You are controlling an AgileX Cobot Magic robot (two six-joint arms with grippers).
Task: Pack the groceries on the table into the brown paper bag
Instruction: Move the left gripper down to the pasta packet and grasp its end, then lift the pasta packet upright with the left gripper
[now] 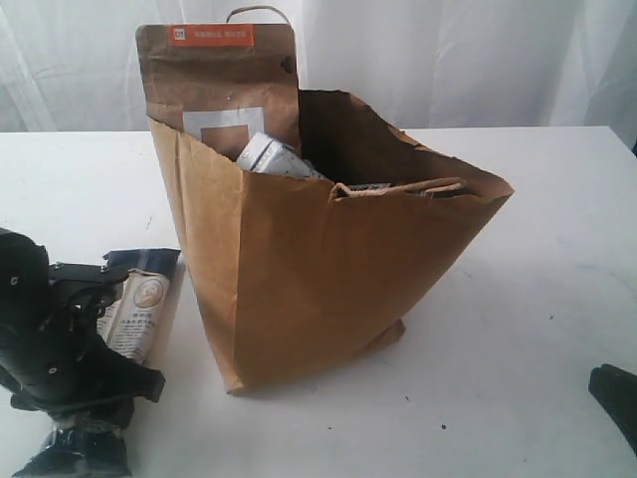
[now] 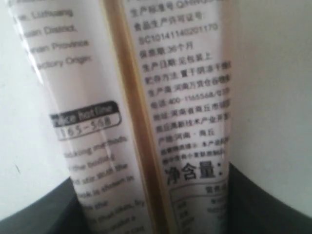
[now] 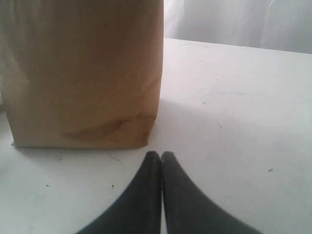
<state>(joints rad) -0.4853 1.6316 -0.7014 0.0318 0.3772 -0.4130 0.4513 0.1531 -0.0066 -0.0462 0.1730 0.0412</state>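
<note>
At the lower left of the exterior frame the left gripper (image 2: pixel 156 214) straddles the long dark-blue noodle packet (image 1: pixel 144 299) lying on the table (image 1: pixel 518 299). A dark finger sits at each side, though whether they pinch it I cannot tell. The brown paper bag (image 1: pixel 318 279) stands open at centre with the orange-labelled pouch (image 1: pixel 219 90) rising from its upper left; the right gripper (image 3: pixel 161 161), lower right, is closed and empty.

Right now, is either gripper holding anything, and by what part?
Right gripper: shut, empty. Left gripper straddles the noodle packet partway along; whether it grips cannot be told.
</note>
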